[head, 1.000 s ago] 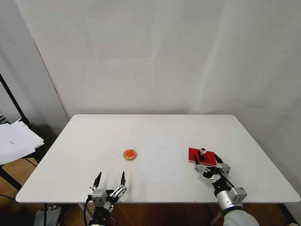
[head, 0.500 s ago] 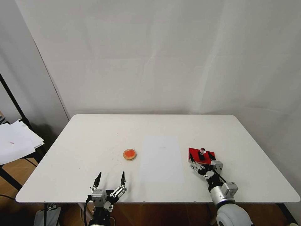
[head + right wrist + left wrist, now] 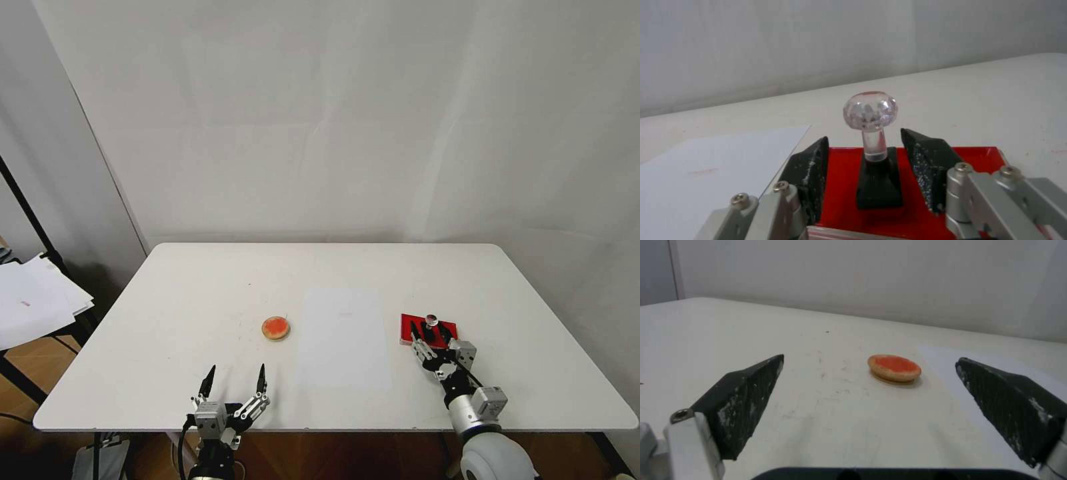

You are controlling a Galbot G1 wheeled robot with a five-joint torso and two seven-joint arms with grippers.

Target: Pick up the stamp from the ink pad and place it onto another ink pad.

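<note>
The stamp (image 3: 878, 166) stands upright on the ink pad (image 3: 960, 156), black block below, clear faceted knob above; it looks light and rigid, the knob probably slick, so the flat black body is the better hold; the right gripper (image 3: 878, 173) straddles that body, 2 fingers part-open, gripping nothing; the round ink pad (image 3: 276, 327) lies well apart, beyond the idle, open left gripper (image 3: 233, 381).

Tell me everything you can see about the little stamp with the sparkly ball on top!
The stamp stands upright on the red ink pad. It has a black wedge-shaped base, a clear stem and a faceted, glassy round knob. The right hand sits open around it, a black finger on either side, not touching it.
</note>
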